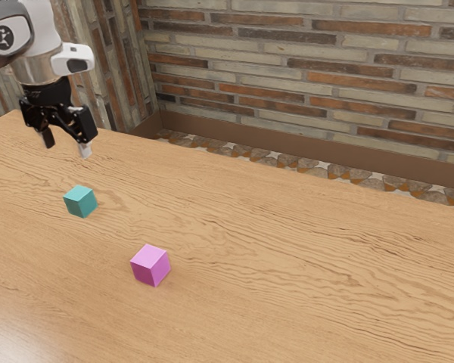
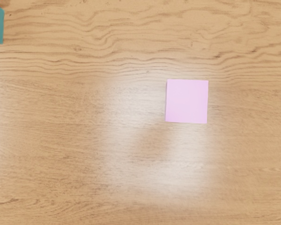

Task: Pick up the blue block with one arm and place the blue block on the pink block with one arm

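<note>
You had the gripper (image 1: 66,144) raised clear of the table (image 1: 310,257), well away from the pink block (image 1: 150,265) and farther from it than the blue block (image 1: 80,201). That was likely because the pick had not yet begun and the height kept the approach free. The blue block sat on the wood near the pink block, apart from it. The fingers (image 1: 83,145) stood spread wide, holding and touching nothing.
</note>
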Controlling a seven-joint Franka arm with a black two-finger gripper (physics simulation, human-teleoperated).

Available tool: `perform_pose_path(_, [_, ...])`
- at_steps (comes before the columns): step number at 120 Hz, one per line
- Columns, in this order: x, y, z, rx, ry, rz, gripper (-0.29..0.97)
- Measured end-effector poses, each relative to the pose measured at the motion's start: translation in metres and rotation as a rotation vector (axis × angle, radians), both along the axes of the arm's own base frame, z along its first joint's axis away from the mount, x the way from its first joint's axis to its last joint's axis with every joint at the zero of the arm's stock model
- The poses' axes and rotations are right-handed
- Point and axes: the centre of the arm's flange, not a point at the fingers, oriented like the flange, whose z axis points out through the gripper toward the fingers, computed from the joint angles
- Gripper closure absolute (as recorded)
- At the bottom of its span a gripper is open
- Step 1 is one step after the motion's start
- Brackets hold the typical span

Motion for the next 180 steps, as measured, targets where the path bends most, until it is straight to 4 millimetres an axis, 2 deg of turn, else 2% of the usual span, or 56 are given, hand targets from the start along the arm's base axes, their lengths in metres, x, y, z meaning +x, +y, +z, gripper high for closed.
perform_pose_path(12, [0.003,0.002,-0.014,0.001,-0.005,0.009,0.0])
perform_pose_path(17, [0.004,0.005,-0.027,0.002,0.002,0.017,0.0])
perform_pose_path(22, [0.002,0.022,-0.047,0.001,0.018,0.055,0.0])
perform_pose_path(32, [0.001,0.046,-0.069,-0.001,0.024,0.108,0.0])
perform_pose_path(45, [-0.006,0.111,-0.097,0.0,0.051,0.248,0.0])
perform_pose_path(51, [-0.005,0.126,-0.104,0.007,0.056,0.279,0.0])
perform_pose_path(57, [0.006,0.133,-0.111,0.007,0.06,0.284,0.0])
perform_pose_path(67, [0.012,0.144,-0.115,0.032,0.061,0.309,0.0])
perform_pose_path(82, [0.034,0.161,-0.142,-0.004,0.071,0.3,0.0])
perform_pose_path(102, [0.035,0.171,-0.179,-0.022,0.048,0.265,0.0])
perform_pose_path(115, [0.037,0.185,-0.202,-0.03,0.027,0.247,0.0])
perform_pose_path(142, [0.046,0.21,-0.225,-0.015,-0.039,0.171,0.0])
perform_pose_path(153, [0.062,0.215,-0.238,-0.017,-0.06,0.122,0.0])
perform_pose_path(166, [0.086,0.236,-0.251,-0.02,-0.088,0.079,0.0])
perform_pose_path(180, [0.097,0.259,-0.266,-0.034,-0.107,0.056,0.0])
